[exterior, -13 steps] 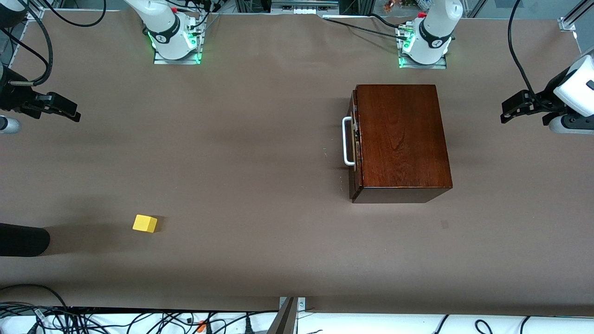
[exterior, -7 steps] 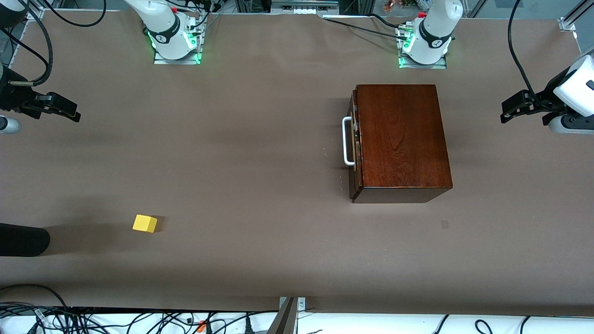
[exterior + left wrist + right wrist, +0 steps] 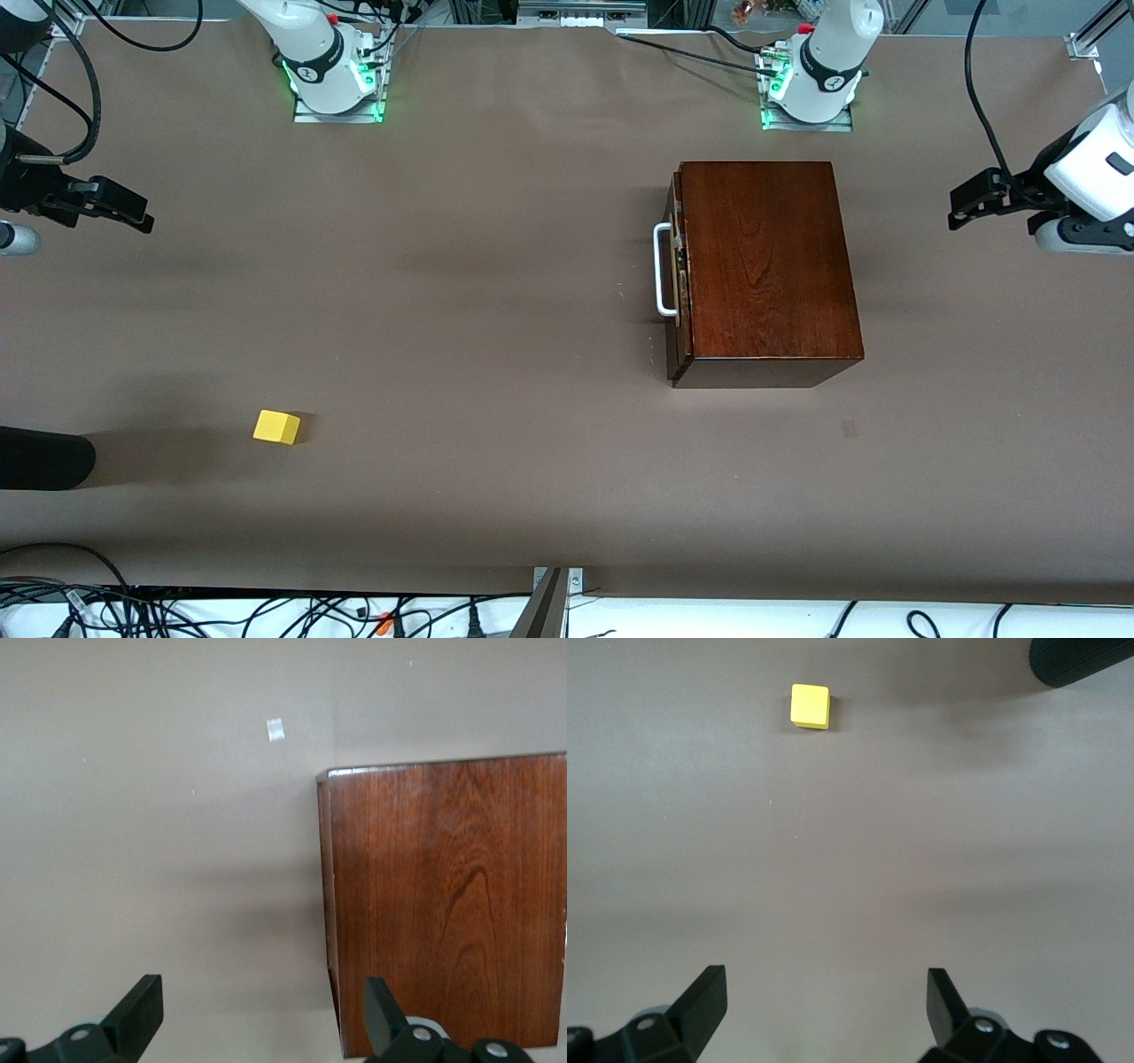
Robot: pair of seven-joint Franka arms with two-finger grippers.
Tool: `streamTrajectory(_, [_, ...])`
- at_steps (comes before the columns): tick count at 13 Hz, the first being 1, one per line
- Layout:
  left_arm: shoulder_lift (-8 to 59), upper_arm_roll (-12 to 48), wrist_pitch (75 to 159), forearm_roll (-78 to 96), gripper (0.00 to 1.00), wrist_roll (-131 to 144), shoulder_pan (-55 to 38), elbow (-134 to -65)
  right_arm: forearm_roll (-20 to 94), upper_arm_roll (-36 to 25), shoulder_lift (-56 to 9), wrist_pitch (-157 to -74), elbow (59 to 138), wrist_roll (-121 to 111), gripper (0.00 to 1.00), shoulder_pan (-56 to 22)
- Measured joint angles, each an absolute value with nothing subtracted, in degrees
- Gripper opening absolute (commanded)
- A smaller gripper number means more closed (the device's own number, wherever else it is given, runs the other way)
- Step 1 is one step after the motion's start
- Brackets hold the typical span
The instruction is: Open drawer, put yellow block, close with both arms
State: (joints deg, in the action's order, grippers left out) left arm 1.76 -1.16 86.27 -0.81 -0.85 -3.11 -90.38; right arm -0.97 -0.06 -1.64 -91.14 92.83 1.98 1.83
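Dark mahogany box (image 3: 443, 904), top face, on brown table (image 3: 159, 815). Left gripper (image 3: 261, 1019) above, fingers (image 3: 137, 1014) spread wide. Small pale mark (image 3: 275, 729) on table.

Even, fairly bright overhead light is falling on the brown tabletop (image 3: 496, 266), casting only soft, blurry shadows. The glossy dark box (image 3: 766, 266) is showing faint sheen on its top. Green lamps are glowing at both arm bases. Focus is staying sharp throughout.

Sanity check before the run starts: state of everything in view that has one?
drawer: shut, handle untouched.
yellow block: loose on the table, toward the right arm's end, nearer the front camera than the box.
left gripper: fingers open, empty, over the table beside the box.
right gripper: fingers open, empty, over bare table, block ahead of it.
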Motion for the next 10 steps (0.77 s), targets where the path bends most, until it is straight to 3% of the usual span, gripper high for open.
streamTrajectory(10, [2.13,-1.32,82.95,-0.81,1.0,-1.09,-3.13,-90.38,-0.97,-0.06,-1.64,-91.14,92.83,1.97,1.0,1.83])
